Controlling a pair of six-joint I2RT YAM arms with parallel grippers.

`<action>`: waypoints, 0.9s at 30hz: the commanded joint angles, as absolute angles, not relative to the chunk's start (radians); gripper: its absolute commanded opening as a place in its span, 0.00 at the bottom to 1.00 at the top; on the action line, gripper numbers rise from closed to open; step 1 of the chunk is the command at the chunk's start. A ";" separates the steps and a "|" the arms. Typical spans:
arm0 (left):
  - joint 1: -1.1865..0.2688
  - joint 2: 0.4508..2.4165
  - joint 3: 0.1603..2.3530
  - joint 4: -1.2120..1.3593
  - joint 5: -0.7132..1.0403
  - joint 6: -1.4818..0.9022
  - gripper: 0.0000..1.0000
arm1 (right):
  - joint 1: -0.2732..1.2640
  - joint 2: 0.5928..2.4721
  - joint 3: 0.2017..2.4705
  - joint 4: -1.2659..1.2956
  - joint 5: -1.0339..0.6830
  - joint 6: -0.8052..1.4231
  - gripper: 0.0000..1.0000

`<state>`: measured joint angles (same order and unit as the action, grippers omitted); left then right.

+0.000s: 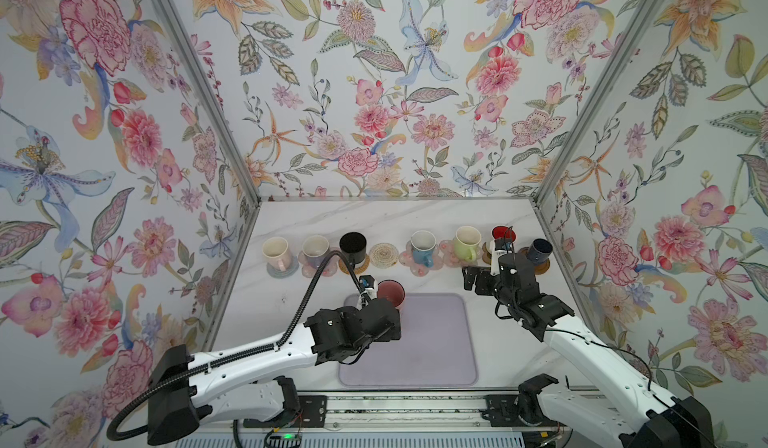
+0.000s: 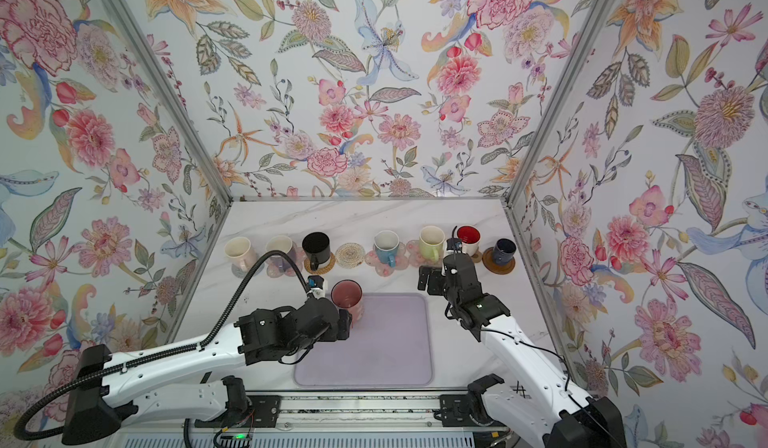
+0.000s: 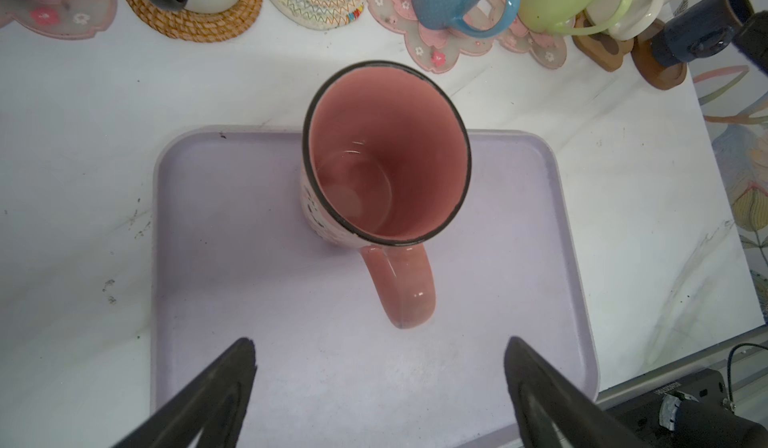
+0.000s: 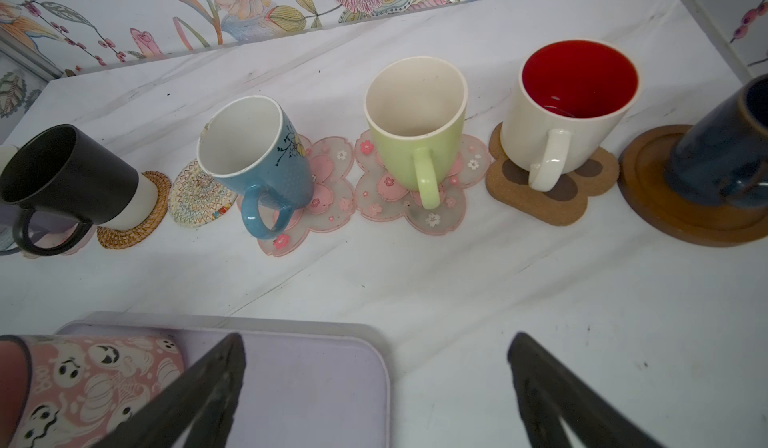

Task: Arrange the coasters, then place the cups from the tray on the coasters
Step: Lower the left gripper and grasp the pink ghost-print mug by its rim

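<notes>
Pink mug (image 3: 386, 155) upright on tray (image 3: 232, 259), near middle of far edge, handle pointing at left gripper (image 3: 380, 342). Its jaws are spread wide, nothing held, hovering over the tray just short of the handle. Right gripper (image 4: 376, 338) equally wide, empty, above table (image 4: 457, 292) between tray and green mug (image 4: 415, 134). Woven coaster (image 1: 383, 255) bare, between black mug (image 1: 352, 247) and blue mug (image 1: 423, 247)
</notes>
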<state>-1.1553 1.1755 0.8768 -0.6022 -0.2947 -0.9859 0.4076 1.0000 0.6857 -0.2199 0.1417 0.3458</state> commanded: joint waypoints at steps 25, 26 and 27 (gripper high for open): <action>-1.075 1.465 0.977 -0.586 -0.241 -0.907 0.61 | 0.367 0.971 0.638 -0.206 0.094 0.366 0.99; -1.074 1.467 0.977 -0.580 -0.238 -0.904 0.59 | 0.365 0.971 0.637 -0.207 0.091 0.367 0.99; -1.072 1.470 0.979 -0.576 -0.235 -0.901 0.59 | 0.365 0.974 0.638 -0.207 0.092 0.366 0.99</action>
<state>-1.0840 1.4509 0.9588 -0.5823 -0.2390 -0.9207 0.3706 0.9867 0.6525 -0.2123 0.1040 0.3565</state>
